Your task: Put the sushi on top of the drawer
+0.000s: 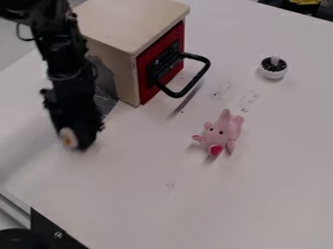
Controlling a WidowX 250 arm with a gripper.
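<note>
The white table (260, 194) bore a drawer (133, 24) near its upper-left edge, a round piece (274, 73) towards its upper-right edge, a pink toy (224, 132) further in

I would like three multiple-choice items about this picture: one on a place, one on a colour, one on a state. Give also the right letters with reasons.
1. Where is the sushi?
A on the pink toy
B at the tip of the tool
C at the table's right edge

2. Main colour around the drawer handle?
A red
B green
C yellow

3. State of the drawer?
A taken out
B pulled far out
C closed

B: the sushi shows at the tool's lower end.
A: red surrounds the black plate.
C: its front sits flush with the box.
</note>
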